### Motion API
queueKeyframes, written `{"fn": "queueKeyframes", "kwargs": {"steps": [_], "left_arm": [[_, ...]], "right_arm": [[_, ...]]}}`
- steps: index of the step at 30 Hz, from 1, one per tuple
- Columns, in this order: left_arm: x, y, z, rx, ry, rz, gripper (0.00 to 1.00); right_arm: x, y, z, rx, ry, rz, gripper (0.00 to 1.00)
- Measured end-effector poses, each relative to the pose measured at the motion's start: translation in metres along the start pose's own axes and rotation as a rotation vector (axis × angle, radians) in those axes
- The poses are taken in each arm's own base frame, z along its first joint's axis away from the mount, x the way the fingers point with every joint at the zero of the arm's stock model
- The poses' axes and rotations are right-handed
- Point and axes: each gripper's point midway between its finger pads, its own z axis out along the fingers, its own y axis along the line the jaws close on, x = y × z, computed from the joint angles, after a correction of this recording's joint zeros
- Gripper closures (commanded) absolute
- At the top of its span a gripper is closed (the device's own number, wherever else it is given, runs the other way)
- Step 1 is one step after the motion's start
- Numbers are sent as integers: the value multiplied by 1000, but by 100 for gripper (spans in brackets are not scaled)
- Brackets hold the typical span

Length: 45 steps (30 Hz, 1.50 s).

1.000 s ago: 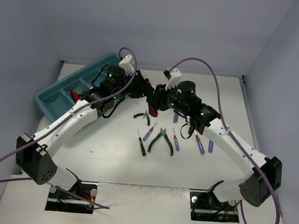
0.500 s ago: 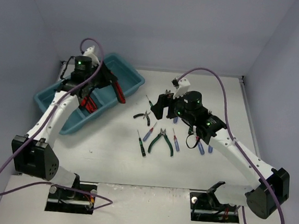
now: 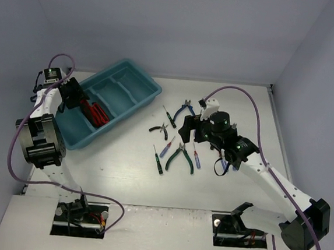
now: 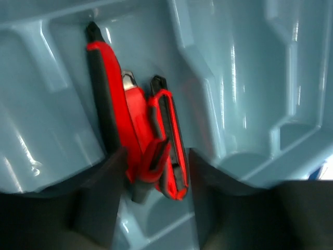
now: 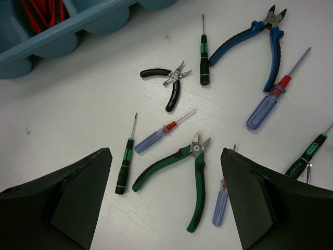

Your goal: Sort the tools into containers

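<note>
Three pliers [image 5: 196, 153], eight screwdrivers [image 5: 124, 162], one tray [image 3: 132, 87]

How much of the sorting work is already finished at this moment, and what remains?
Done: red-handled cutters lie in one compartment of the teal tray. In hand: nothing. The left gripper is open above those cutters, and the right gripper is open above the table. Left: blue pliers, green pliers, small black pliers and at least six screwdrivers lie unsorted, so most of the job remains.

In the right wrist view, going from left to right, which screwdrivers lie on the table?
Lower green-and-black screwdriver → clear blue screwdriver with red collar → upper green-and-black screwdriver → small blue screwdriver → large blue-handled screwdriver → far-right green-and-black screwdriver
</note>
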Motion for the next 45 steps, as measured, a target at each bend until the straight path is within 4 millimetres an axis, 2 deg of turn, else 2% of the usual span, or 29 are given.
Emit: {"fn": "queueKeyframes", "kwargs": {"steps": [4, 8, 12, 15, 18, 19, 21, 24, 26, 30, 37, 41, 45], "left_arm": [[-1, 2, 13, -4, 31, 21, 23], [-1, -4, 5, 1, 33, 37, 20], [-2, -20, -22, 3, 1, 72, 19], [11, -54, -58, 19, -44, 147, 20], [50, -112, -97, 98, -76, 259, 20], [75, -135, -107, 135, -75, 298, 20], [134, -163, -121, 183, -31, 360, 20], [231, -182, -130, 222, 112, 453, 22], [269, -171, -122, 166, 175, 461, 25], [310, -144, -98, 6, 219, 463, 31], [373, -148, -70, -75, 281, 502, 39], [398, -143, -50, -124, 318, 503, 43], [411, -135, -39, -162, 343, 473, 50]], "right_arm": [[0, -4, 0, 17, 0, -7, 16], [4, -13, -1, 53, 15, -5, 17], [9, -27, -1, 113, 27, 12, 17], [15, -41, -1, 165, 43, 39, 18], [22, -55, 0, 213, 60, 71, 18], [25, -61, 0, 231, 65, 87, 18], [29, -77, -2, 278, 71, 125, 18], [34, -98, -6, 340, 76, 170, 18], [35, -105, -8, 366, 79, 183, 18], [36, -108, -9, 381, 79, 186, 18], [47, -111, -10, 393, 102, 190, 18], [49, -112, -12, 397, 104, 193, 18], [47, -112, -18, 395, 86, 194, 18]]}}
